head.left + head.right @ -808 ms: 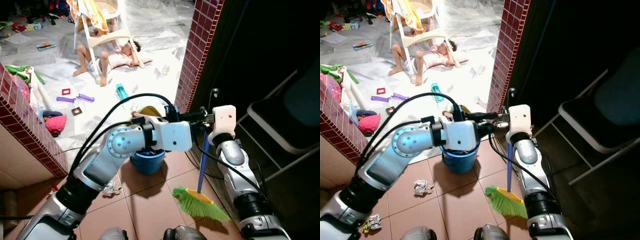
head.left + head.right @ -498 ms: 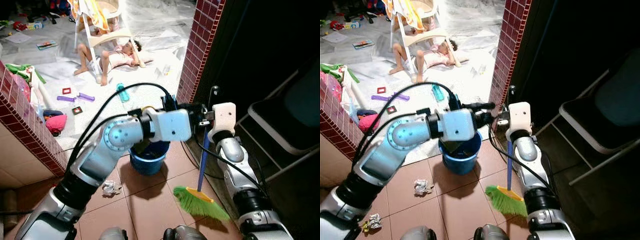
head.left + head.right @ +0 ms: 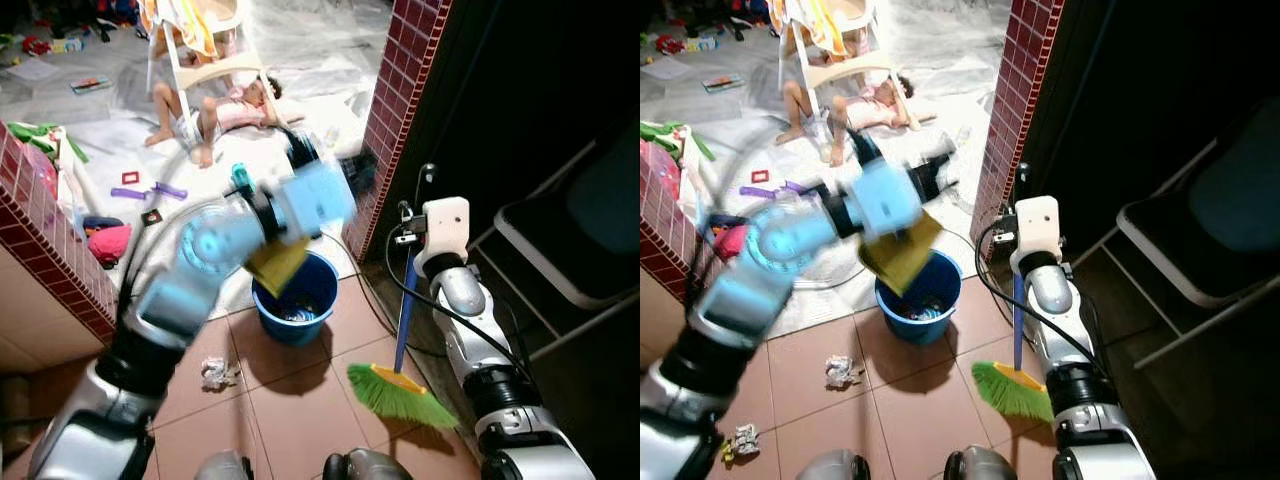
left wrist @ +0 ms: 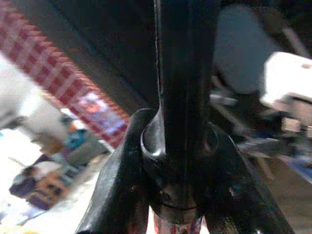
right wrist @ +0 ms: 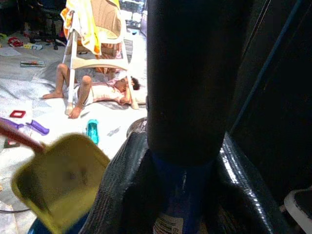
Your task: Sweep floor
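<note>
Left eye view: the broom (image 3: 401,375) is held upright by its blue handle in the right pincer (image 3: 408,243), closed around it, with the green bristles resting on the tiled floor (image 3: 290,400) beside the red brick pillar (image 3: 395,110). A yellow dustpan (image 3: 278,262) is tilted over the blue bucket (image 3: 296,303), its handle gripped by the blurred left pincer (image 3: 330,165). A crumpled paper scrap (image 3: 217,373) lies near the bucket. A person (image 3: 215,112) lies on the floor farther off.

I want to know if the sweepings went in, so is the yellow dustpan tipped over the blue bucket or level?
Tipped. The yellow plastic dustpan hangs steeply slanted over the round blue plastic bucket, its lower edge at the rim.
</note>
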Robot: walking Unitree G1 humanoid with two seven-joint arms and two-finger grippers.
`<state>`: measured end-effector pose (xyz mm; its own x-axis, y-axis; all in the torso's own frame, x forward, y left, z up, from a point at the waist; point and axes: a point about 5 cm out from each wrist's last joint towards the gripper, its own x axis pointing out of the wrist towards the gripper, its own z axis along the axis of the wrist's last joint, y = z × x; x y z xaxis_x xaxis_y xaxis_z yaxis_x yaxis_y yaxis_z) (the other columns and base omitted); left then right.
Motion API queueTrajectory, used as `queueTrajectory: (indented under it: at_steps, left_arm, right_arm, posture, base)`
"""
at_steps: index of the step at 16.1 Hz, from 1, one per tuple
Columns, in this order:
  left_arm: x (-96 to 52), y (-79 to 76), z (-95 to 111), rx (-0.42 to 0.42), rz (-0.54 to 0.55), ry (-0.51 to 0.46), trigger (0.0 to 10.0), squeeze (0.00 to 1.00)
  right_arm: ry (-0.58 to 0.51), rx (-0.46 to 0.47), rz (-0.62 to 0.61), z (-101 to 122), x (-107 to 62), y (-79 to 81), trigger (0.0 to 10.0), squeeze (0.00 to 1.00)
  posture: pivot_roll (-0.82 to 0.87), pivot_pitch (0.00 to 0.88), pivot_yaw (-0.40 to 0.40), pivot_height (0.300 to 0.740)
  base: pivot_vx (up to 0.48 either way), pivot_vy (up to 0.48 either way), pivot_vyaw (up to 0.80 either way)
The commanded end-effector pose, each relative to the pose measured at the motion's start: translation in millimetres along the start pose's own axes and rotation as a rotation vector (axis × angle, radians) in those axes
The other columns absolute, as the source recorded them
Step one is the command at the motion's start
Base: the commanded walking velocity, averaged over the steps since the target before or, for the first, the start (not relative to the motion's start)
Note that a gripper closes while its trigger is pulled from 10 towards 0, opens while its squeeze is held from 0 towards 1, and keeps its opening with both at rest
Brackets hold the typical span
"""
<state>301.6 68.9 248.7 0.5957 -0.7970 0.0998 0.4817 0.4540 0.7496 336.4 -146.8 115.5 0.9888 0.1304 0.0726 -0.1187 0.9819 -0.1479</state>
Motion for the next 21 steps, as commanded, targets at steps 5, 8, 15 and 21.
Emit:
queueTrajectory:
  at_steps: [5, 8, 15, 21]
  left_arm:
    - [-7.9, 54.5, 32.4, 0.121, 0.249, -0.112, 10.0, 0.0]
    - [-14.5, 71.0, 33.0, 0.114, 0.364, -0.125, 10.0, 0.0]
    - [-37.7, 97.8, 21.9, 0.195, 0.651, -0.038, 10.0, 0.0]
    - [-60.2, 89.6, -16.0, 0.087, 0.808, 0.143, 10.0, 0.0]
  right_arm:
    - [-0.053, -0.017, 0.006, 8.3, 5.5, 2.0, 10.0, 0.0]
    - [-0.053, -0.014, 0.019, 7.7, 7.4, 5.9, 10.0, 0.0]
    - [-0.052, -0.011, 0.039, 5.4, 6.8, 10.4, 10.0, 0.0]
    - [-0.04, -0.015, 0.061, 1.4, 2.1, 11.5, 10.0, 0.0]
  posture:
    - [0.02, 0.0, -0.105, 0.74]
    - [0.04, 0.0, -0.117, 0.74]
    - [0.05, 0.0, -0.125, 0.74]
    - [0.04, 0.006, -0.137, 0.74]
  base:
    - [0.0, 0.0, 0.0]
    - [0.0, 0.0, 0.0]
    - [0.0, 0.0, 0.0]
    - [0.0, 0.0, 0.0]
